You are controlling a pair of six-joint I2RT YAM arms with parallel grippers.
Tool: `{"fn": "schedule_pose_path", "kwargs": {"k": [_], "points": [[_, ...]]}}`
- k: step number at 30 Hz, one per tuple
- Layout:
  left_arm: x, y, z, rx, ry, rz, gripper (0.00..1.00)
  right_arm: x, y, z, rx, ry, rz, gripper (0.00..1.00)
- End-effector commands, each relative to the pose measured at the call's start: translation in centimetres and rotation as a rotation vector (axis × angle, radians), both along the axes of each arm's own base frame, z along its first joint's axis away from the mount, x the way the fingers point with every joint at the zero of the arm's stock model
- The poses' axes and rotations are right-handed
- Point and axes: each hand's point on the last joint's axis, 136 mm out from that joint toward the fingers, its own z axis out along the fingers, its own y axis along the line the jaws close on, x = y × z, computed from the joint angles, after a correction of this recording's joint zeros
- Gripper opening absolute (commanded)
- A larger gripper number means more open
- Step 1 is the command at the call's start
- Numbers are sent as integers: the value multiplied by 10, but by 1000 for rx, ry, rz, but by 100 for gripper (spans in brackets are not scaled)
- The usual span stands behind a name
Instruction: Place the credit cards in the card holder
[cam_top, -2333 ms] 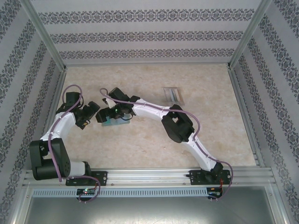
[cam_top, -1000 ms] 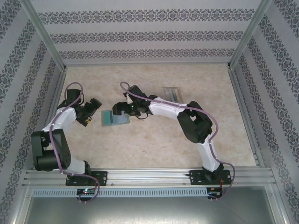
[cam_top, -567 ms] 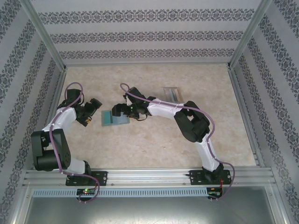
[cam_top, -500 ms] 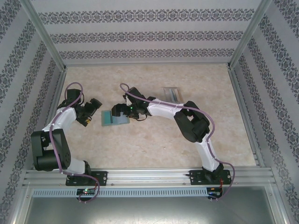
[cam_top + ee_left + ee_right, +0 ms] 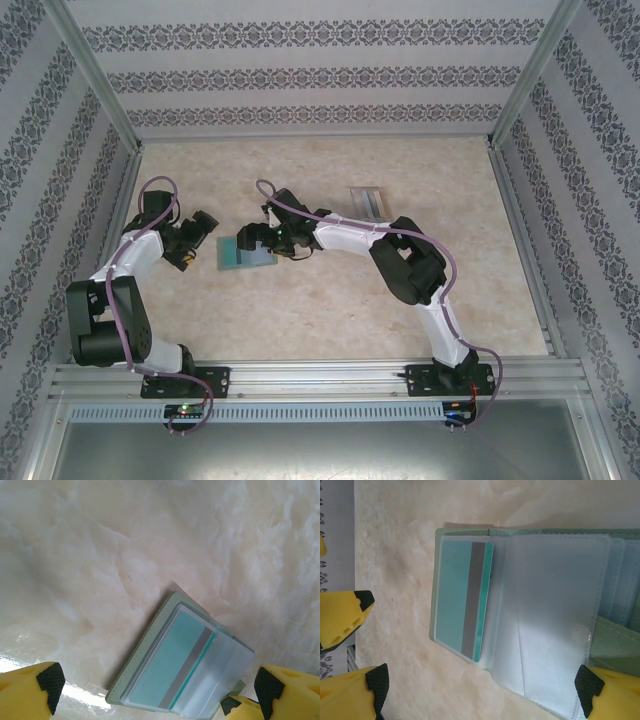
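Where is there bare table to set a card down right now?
Free: the wide near stretch of table between the card holder and the base rail, and the far strip behind the clear box. Crowded: around the card holder, left gripper beside it, right gripper over it.

The card holder [image 5: 615,640] lies opened flat on the pale desk [image 5: 395,555], its grey-green cover face down and its clear plastic sleeves fanned upward. One teal credit card [image 5: 455,595], with a grey stripe running along its length, sits in the sleeve at one end, its long side parallel to the holder's edge.
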Motion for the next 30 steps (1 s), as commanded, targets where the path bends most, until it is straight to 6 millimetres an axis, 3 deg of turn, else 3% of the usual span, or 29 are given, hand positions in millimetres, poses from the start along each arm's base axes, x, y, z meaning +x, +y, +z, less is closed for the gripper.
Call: {"fn": "schedule_pose_path", "kwargs": {"k": [1, 19, 30], "points": [[3, 4, 5, 1, -29, 1, 100, -6, 2, 1, -20, -24, 10, 98], [5, 4, 5, -4, -36, 0, 100, -13, -4, -9, -71, -36, 9, 98], [6, 3, 7, -8, -42, 2, 100, -17, 12, 3, 6, -37, 56, 98]]}}
